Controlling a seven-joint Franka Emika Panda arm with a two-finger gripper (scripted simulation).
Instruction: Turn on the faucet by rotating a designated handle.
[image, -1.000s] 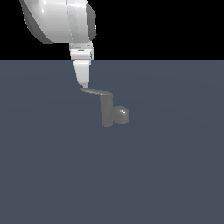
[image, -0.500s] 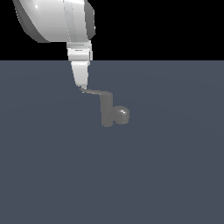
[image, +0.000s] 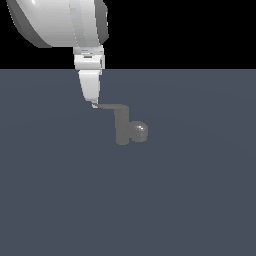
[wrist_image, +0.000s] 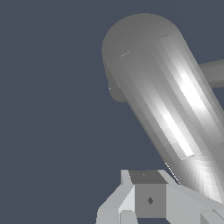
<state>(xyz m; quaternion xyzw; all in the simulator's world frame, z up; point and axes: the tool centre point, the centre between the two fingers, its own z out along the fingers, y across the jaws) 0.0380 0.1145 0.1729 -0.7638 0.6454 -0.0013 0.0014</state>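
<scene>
while the dark blue-grey desk (image: 190, 200) fills the lower part of the exterior view, the white arm (image: 60, 22) comes down from the upper part on the exterior view's left. below it hangs the end effector (image: 93, 103), its pale fingers (image: 90, 87) narrowing to a tip that meets the outer end of the handle (image: 111, 106). from this view the fingers look drawn close together, but whether they pinch the handle or only touch it cannot be told.

the faucet (image: 122, 127) stands upright on the desk near the middle of the exterior view, a dull grey cylinder. its rounded spout stub (image: 140, 131) sticks out on the exterior view's right. the handle runs flat from the faucet's top toward the exterior view's left.

in the wrist view a large grey cylinder of the faucet (wrist_image: 168, 100) fills much of the picture, very close, with bright streaks along it. a finger (wrist_image: 146, 199) shows just beside it.
</scene>
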